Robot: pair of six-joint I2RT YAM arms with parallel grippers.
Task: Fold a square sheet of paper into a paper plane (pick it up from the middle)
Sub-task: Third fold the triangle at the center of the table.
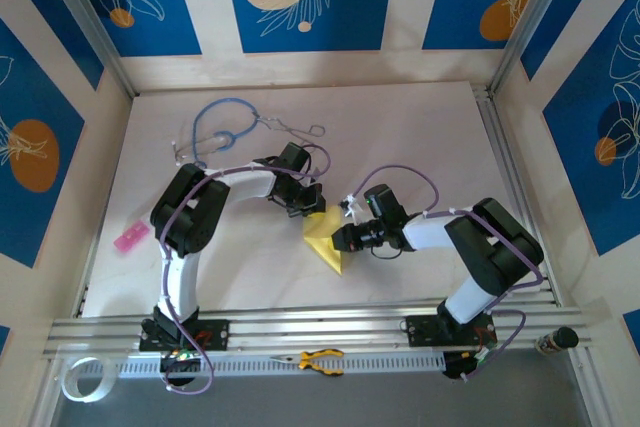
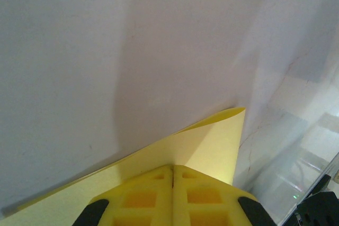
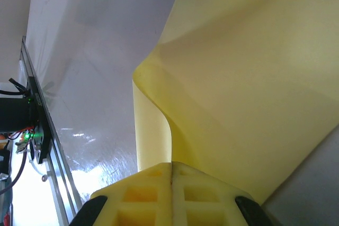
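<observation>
The yellow-handled pliers [image 1: 320, 359] lie on the rail at the near edge, well apart from the work. Just beyond, near the middle of the table [image 1: 420, 147], the square sheet of paper [image 1: 325, 245] is partly folded over. From above it reads as a narrow wedge whose long axis runs near to far, with its tip toward the arm bases.

The sheet lies between the two claws. The right gripper [image 3: 170, 165] comes in from the right at the sheet's side. Its fingers are pressed together, and a curled flap of paper runs straight into the seam, so it is clamped on the sheet. The left gripper [image 2: 172, 168] sits at the far-left end of the wedge with its fingers together. The paper spreads out from under the tips and appears to be pinched there, though the contact itself is hidden. Both arms are about equally near.

A free corner lifts off the table ahead of the left claw, so the fold line is not yet flat.

Bare table lies to the right and beyond. The small pink object [image 1: 131, 237] is far off to the left, and the blue looped tubing [image 1: 200, 122] lies on the far side, near the left arm's elbow.
</observation>
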